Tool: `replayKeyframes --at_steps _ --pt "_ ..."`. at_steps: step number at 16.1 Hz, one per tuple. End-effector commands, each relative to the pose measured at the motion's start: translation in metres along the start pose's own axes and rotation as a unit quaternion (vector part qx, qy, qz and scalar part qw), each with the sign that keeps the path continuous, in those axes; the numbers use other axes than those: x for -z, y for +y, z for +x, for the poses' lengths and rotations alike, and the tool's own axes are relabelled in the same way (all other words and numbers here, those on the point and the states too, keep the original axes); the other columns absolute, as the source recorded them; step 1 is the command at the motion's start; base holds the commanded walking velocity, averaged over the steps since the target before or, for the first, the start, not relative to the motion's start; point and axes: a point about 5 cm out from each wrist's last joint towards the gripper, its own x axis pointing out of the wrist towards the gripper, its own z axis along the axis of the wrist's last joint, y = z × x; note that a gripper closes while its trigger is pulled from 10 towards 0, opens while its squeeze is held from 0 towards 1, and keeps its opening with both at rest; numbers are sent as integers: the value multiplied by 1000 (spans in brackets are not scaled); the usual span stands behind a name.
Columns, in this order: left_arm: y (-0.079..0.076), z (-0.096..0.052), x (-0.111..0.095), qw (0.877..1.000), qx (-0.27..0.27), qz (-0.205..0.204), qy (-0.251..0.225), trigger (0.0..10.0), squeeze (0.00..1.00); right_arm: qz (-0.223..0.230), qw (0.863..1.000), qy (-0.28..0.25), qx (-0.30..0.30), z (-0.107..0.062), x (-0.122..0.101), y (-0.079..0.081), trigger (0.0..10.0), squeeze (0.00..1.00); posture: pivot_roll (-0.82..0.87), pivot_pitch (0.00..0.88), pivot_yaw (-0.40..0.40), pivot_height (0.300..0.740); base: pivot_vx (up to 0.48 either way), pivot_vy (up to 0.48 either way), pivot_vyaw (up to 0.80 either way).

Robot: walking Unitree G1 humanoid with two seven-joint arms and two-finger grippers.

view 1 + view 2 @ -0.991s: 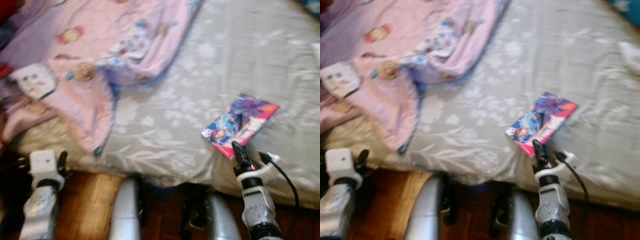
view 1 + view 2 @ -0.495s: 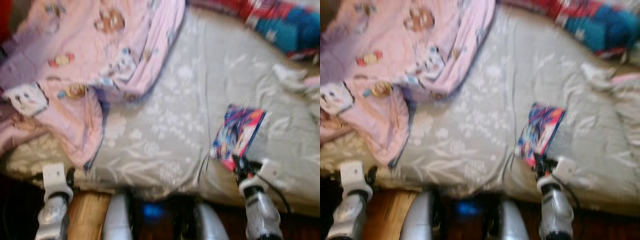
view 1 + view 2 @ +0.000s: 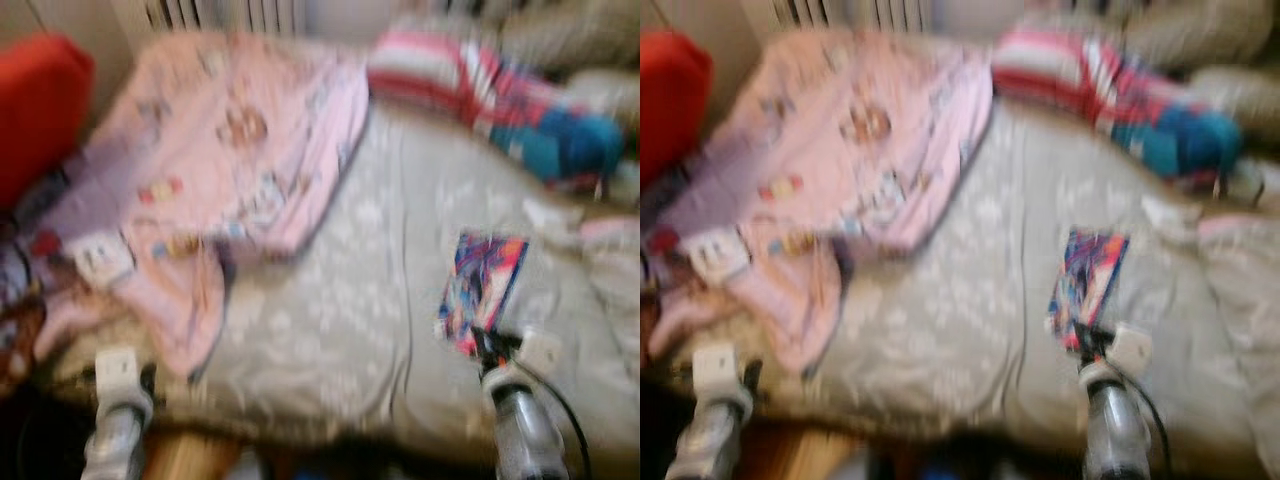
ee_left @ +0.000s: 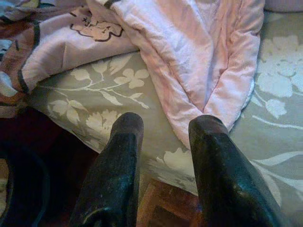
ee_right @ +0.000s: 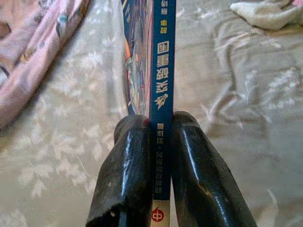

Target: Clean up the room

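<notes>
- Bed [image 3: 340, 330] comes first: it spreads across the head views under a grey sheet with a pale leaf print, and both head views are blurred, so any carry is best begun once the view steadies.
- Pink blanket [image 3: 230, 150] lies heaped over the robot's left part of the bed, and one fold ends just short of the mattress edge; tidying it looks like a later job, and the book should be kept from brushing it.
- Striped bedding [image 3: 470, 85] sits bunched at the far side, with a small white cloth [image 5: 265, 13] on the sheet beyond the book.
- Book [image 5: 162, 71], the thing in hand, stands on edge in the right claw [image 5: 161, 165], spine toward the wrist camera, well above the sheet near the bed's near edge.
- Right claw is clamped on the book's lower end, one finger on each cover. The hold is narrow and low, so I judge a slow, level carry safest, since a quick swing could let the book pivot or slip.
- Left claw [image 4: 161, 142] has its fingers apart with nothing between them, low at the mattress edge beside the blanket's fold.
</notes>
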Motion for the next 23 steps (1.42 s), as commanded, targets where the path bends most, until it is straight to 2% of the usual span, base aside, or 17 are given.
replayKeyframes --at_steps 1,2,4,6,7,9,12,14,16,23 --pt "4 -9 25 998 -11 3 58 10000 0 25 999 21 41 -8 10 -15 10000 0 128 40 -74 740 0 0 0" --pt "3 -14 38 996 -18 -2 88 10000 0 17 997 56 58 -13 19 -23 10000 0 123 26 -83 740 0 0 0" --pt "-3 -20 50 993 -14 -7 113 10000 0 3 996 74 50 -15 22 -26 10000 0 121 14 -90 740 0 0 0" --pt "-9 -23 55 992 -3 -8 123 10000 0 -40 994 88 55 -16 22 -29 10000 0 112 10 -91 740 0 0 0" --pt "-12 -23 55 992 1 -7 125 10000 0 -69 992 94 35 -16 25 -24 10000 0 119 9 -91 740 0 0 0" --pt "-13 -22 56 991 2 -10 131 10000 0 -76 991 104 19 -16 30 -16 10000 0 124 5 -84 740 0 0 0" --pt "-13 -25 61 989 8 1 148 10000 0 -85 986 132 51 -22 38 -23 10000 0 127 0 -72 740 0 0 0" --pt "-13 -28 66 988 20 21 153 10000 0 -67 987 132 58 -23 40 -24 10000 0 133 0 -62 740 0 0 0" --pt "-2 -31 69 987 -5 15 160 10000 0 -50 989 125 55 -22 39 -22 10000 0 136 0 -63 740 0 -480 -775" --pt "-4 -34 73 987 -2 15 162 10000 0 -58 990 112 59 -18 32 -24 10000 0 136 0 -77 740 0 -410 -113"
